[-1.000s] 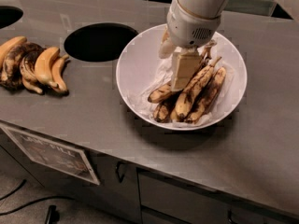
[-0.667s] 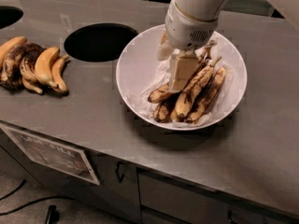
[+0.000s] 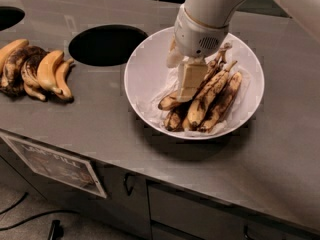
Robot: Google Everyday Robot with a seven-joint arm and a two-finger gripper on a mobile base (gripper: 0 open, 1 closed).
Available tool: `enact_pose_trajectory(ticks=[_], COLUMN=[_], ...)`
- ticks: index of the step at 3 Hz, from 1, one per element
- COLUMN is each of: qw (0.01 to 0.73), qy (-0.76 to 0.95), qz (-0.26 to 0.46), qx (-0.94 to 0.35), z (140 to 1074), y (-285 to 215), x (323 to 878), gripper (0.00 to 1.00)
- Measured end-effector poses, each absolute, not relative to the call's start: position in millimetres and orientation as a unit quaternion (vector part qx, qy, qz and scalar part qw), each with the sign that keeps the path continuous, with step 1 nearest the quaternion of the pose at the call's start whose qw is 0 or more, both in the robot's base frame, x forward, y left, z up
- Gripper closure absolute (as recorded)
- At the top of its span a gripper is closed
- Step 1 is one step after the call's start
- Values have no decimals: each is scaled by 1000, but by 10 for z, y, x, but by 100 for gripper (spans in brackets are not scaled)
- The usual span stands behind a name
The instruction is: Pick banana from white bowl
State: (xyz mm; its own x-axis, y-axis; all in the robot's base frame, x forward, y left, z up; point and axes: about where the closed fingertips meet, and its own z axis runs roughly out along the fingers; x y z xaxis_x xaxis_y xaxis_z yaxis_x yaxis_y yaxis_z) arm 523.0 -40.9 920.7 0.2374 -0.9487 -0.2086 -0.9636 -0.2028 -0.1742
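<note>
Down inside the wide, shallow glossy white bowl hangs my cream-coloured two-finger gripper, its tip against the heap of overripe fruit. It is partly spread, not pressed together. Just beside it to the right lies the long, slim, dull-yellow banana with brown-black streaks, on crinkled whitish paper, touching the darker bananas on either side. The bowl stands on a grey metal counter, near a round dark opening. Well apart to the left rests a bunch of plump yellow-and-black bananas.
</note>
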Motion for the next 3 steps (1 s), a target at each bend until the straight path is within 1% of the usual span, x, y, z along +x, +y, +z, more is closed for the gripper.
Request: enact_pose_trajectory(ticks=[1,3], qw=[138,140], qy=[639,670], qz=[32,40], qx=[-756,-728], z=[9185,9157], y=[-457,-521], x=[5229,5229], gripper=[39,39])
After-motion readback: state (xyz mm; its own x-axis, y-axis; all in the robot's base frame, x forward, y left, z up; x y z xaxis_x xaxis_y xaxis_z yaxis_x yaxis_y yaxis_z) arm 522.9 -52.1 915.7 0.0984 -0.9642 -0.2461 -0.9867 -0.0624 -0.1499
